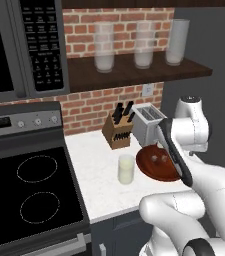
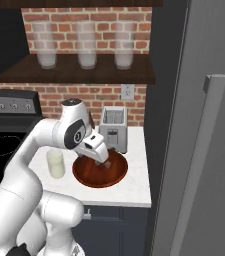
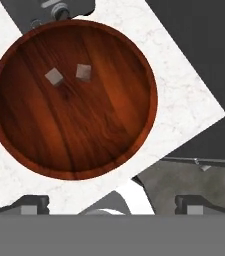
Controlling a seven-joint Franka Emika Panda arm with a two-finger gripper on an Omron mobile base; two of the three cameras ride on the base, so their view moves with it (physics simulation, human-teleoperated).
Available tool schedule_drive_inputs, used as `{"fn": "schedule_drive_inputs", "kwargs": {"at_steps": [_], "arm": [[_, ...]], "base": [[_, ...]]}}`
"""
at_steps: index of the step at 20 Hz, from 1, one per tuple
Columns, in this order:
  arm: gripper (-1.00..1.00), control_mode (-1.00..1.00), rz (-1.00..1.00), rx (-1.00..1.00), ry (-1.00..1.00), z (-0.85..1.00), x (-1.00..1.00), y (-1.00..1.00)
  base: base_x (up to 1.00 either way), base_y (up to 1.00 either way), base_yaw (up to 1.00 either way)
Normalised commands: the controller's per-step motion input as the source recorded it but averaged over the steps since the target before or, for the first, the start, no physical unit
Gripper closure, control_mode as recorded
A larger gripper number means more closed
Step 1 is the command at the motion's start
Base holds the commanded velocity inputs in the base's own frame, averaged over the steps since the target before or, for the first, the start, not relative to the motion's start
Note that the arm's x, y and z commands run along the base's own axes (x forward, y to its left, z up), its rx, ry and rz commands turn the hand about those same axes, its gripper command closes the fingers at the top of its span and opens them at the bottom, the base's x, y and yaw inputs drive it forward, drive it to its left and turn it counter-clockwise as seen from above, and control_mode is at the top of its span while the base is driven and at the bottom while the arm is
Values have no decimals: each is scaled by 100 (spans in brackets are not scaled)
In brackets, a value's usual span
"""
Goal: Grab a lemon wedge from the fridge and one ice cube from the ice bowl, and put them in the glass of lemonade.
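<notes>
The gripper [image 2: 103,161] hangs over the ice bowl [image 3: 109,145] with its jaws spread wide and empty. Below it, two ice cubes [image 3: 54,76] sit near the bowl's middle, off toward the far-left rim in the hand view, so I judge a short shift before descending. Beyond the bowl's left edge stands the glass of lemonade [image 1: 126,169]; the fridge [image 2: 204,125] rises shut at the right.

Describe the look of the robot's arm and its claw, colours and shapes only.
The arm is glossy white, built of thick rounded segments with dark grey rings at the joints and a dark stripe along one link. The claw has two small, blocky, dark grey finger tips. No cables show.
</notes>
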Motion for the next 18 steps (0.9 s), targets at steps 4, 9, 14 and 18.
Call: {"fn": "schedule_drive_inputs", "kwargs": {"at_steps": [4,9,14,18], "arm": [[-100,-100,-3,0,2,-31,29,0],[-100,-100,-2,0,0,-39,25,0],[-100,-100,-2,0,0,-38,25,-2],[-100,-100,-1,0,0,-27,22,-8]], "base": [[0,0,0],[0,0,0],[0,0,0],[0,0,0]]}}
